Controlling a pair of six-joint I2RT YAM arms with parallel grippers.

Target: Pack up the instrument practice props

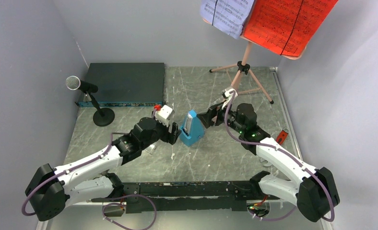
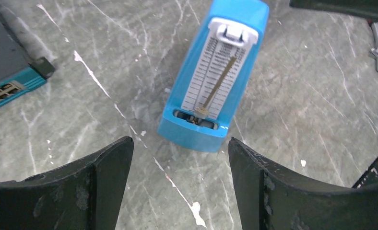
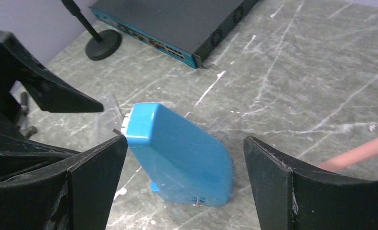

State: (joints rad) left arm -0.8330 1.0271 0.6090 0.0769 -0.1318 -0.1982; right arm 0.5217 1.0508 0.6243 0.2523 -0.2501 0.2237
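The left end effector (image 1: 175,134) and the right end effector (image 1: 207,118), seen from the top camera, face each other across the small blue pyramid-shaped metronome (image 1: 192,128). The metronome stands upright on the grey marbled counter (image 1: 225,158), near its middle. Both end effectors have their fingers spread and hold nothing. A black microphone with a silver mesh head (image 1: 74,83) stands on its round-base stand at far left, just in front of a large flat black electronics box (image 1: 124,82). At the far right stands a pink tripod music stand (image 1: 244,67), which carries a red music sheet (image 1: 285,21) and a lavender music sheet (image 1: 228,14). A red-handled tool (image 1: 283,135) lies by the right edge.

In the left wrist view, the left end effector (image 2: 180,143) is wide apart and close to the metronome (image 2: 220,72), whose scaled front faces it. No finger touches the metronome. A corner of the electronics box (image 2: 5,72) shows at left.

In the right wrist view, the right end effector (image 3: 184,141) is also wide apart, and the plain back of the metronome (image 3: 177,153) sits between its fingers. Whether the left-hand finger touches the metronome's top cannot be told. A finger of the left end effector (image 3: 38,86) shows beyond. The microphone's round base (image 3: 103,44) and the electronics box (image 3: 177,24) lie farther back, and a pink leg of the music stand (image 3: 360,153) shows at right.
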